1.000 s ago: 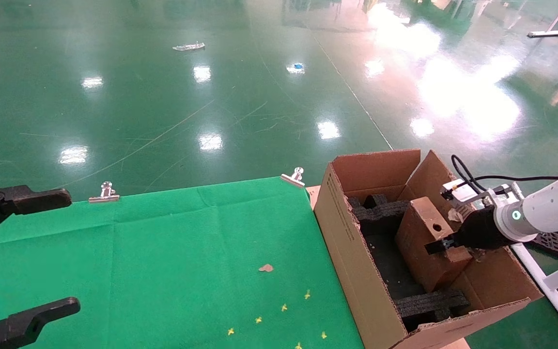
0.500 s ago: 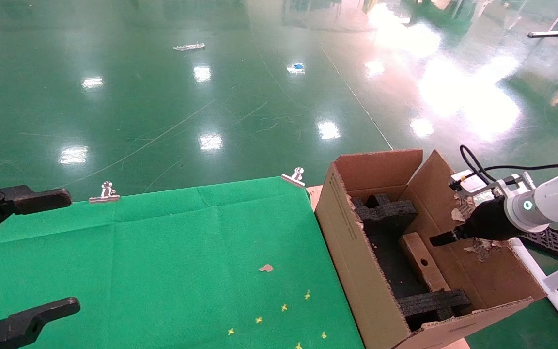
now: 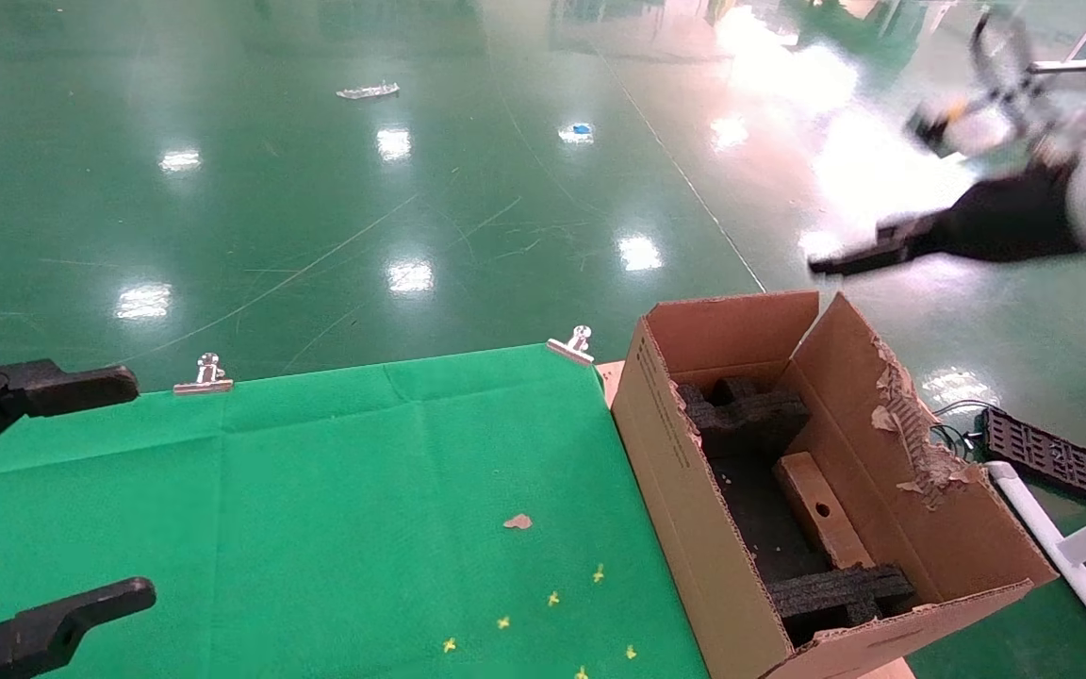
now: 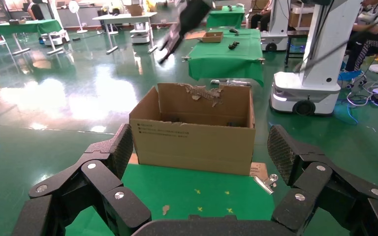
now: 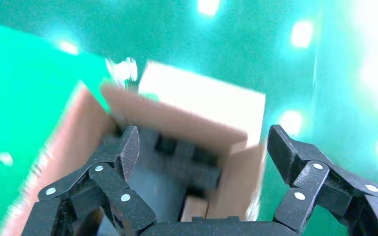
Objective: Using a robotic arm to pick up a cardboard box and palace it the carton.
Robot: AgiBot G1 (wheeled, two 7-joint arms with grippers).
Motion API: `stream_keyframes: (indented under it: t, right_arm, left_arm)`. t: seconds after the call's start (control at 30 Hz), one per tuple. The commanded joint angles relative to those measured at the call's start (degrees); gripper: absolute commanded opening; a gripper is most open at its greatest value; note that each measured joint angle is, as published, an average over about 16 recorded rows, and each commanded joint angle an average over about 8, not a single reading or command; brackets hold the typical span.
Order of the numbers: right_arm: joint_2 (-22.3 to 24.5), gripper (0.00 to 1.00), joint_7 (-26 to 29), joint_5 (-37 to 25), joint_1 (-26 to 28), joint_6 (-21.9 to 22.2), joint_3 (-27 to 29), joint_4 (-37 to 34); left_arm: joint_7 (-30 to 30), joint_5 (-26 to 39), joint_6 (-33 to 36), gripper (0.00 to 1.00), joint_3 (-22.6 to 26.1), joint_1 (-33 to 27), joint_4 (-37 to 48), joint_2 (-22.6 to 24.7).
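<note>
The tan carton (image 3: 684,490) stands open off the right end of the green table. The slim reddish-brown cardboard box (image 3: 821,509) lies on edge inside it, hole facing up, between two black foam blocks (image 3: 750,410). My right robotic arm's gripper (image 3: 835,262) hangs high above and beyond the carton, blurred by motion. In the right wrist view this gripper (image 5: 204,147) is open and empty, looking down into the carton (image 5: 172,118) at the box (image 5: 194,209). My left gripper (image 3: 139,488) is parked at the table's left edge, open (image 4: 200,147) and facing the carton (image 4: 197,132).
Two metal clips (image 3: 571,347) hold the green cloth (image 3: 364,471). A cardboard scrap (image 3: 518,521) and yellow crosses (image 3: 552,598) lie on it. The carton's right flap (image 3: 901,424) is torn. A black tray (image 3: 1047,457) and a white pipe frame (image 3: 1071,556) sit on the floor to the right.
The right gripper let go of the cardboard box, which dropped lower inside the carton, still on edge. The gripper then rose quickly up and away. The left gripper has not moved.
</note>
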Motion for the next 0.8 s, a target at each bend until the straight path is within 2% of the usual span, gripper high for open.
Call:
stream_keyframes:
  t: [0.03,0.27,0.47,0.6,0.8]
  right_arm:
    - [1.0,1.0,-0.6,0.4,3.4,-1.1,1.1,2.2]
    - [3.6,1.0,-0.5,-0.8,5.4,1.4,1.6,8.5]
    - [4.0,1.0,-0.3,-1.8,5.2,2.8,1.3,10.2]
    - [3.8,1.0,-1.2,-0.7,3.1,2.2,3.3,11.2]
    - [3.1,1.0,-3.9,2.7,-2.9,-0.1,9.2,14.0]
  left_arm:
    - [0.0,0.0,0.0,1.0,0.0,0.0,0.0,0.0]
    - [0.0,0.0,0.0,1.0,0.0,0.0,0.0,0.0]
    - [0.0,0.0,0.0,1.0,0.0,0.0,0.0,0.0]
    - [0.0,0.0,0.0,1.0,0.0,0.0,0.0,0.0]
    - [0.0,0.0,0.0,1.0,0.0,0.0,0.1,0.0]
